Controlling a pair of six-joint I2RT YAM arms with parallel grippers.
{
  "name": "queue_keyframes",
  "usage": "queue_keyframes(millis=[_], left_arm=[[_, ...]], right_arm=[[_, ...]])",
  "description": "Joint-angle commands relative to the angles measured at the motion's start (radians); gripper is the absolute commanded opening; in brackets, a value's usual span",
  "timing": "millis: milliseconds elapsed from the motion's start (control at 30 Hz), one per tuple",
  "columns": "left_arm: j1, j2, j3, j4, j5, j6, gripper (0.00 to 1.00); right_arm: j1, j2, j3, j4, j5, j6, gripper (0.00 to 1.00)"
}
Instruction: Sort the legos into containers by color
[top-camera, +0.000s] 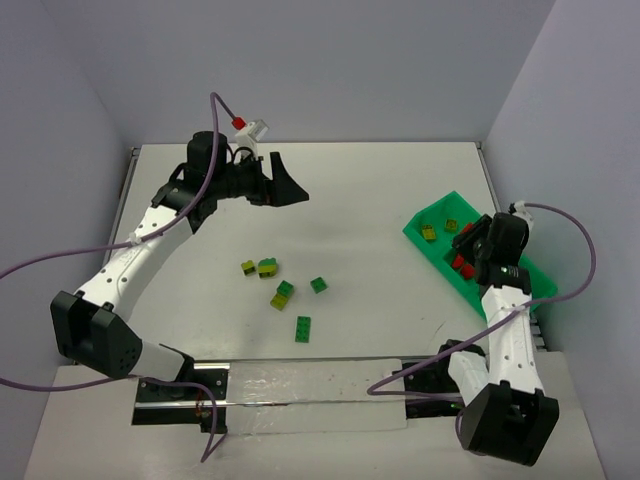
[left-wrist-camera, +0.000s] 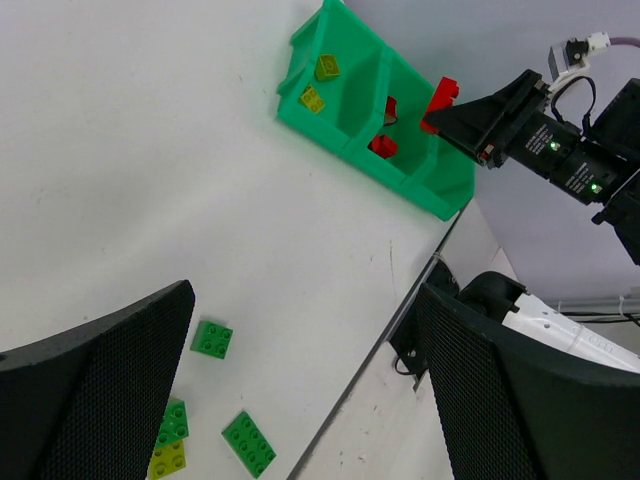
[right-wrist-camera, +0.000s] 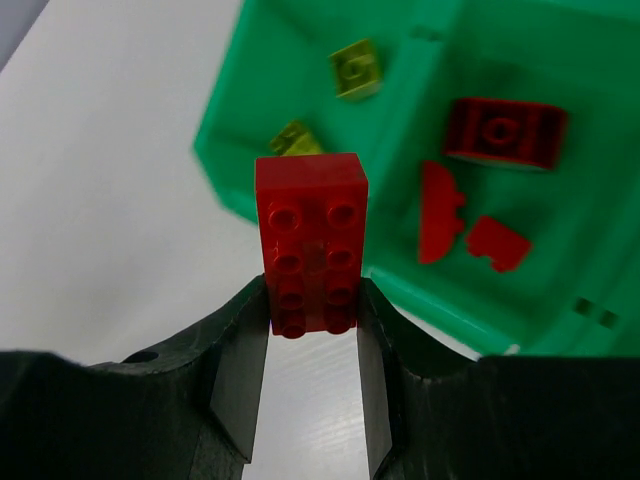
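My right gripper (right-wrist-camera: 312, 320) is shut on a red 2x4 lego (right-wrist-camera: 311, 240) and holds it over the near rim of the green tray (right-wrist-camera: 560, 290). One compartment holds two yellow-green legos (right-wrist-camera: 356, 70); the one beside it holds red legos (right-wrist-camera: 505, 132). In the top view the right gripper (top-camera: 472, 238) hangs above the tray (top-camera: 412, 228). My left gripper (top-camera: 285, 185) is open and empty, raised at the back left. Green and yellow-green legos (top-camera: 285, 290) lie mid-table; a green square lego (left-wrist-camera: 212, 338) and a green 2x4 lego (left-wrist-camera: 248, 443) show in the left wrist view.
The tray sits slanted by the right wall, near the table's right edge (top-camera: 490, 170). A clear strip (top-camera: 300, 385) runs along the near edge between the arm bases. Purple cables loop off both arms.
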Motion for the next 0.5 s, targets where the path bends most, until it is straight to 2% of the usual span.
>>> queue_keyframes(millis=[0, 200, 333, 467], left_arm=[[0.001, -0.002, -0.006, 0.013, 0.009, 0.011, 0.99], [0.001, 0.001, -0.011, -0.011, -0.019, 0.03, 0.99], [0.001, -0.012, -0.023, -0.038, -0.057, 0.043, 0.99], [0.001, -0.039, -0.049, -0.052, -0.111, 0.059, 0.99]], right_arm=[[-0.017, -0.044, -0.042, 0.006, 0.3, 0.146, 0.0], [-0.04, 0.005, -0.048, 0.042, 0.36, 0.157, 0.0], [-0.043, 0.048, -0.032, 0.053, 0.377, 0.142, 0.04], [-0.049, 0.08, -0.018, 0.07, 0.416, 0.14, 0.16]])
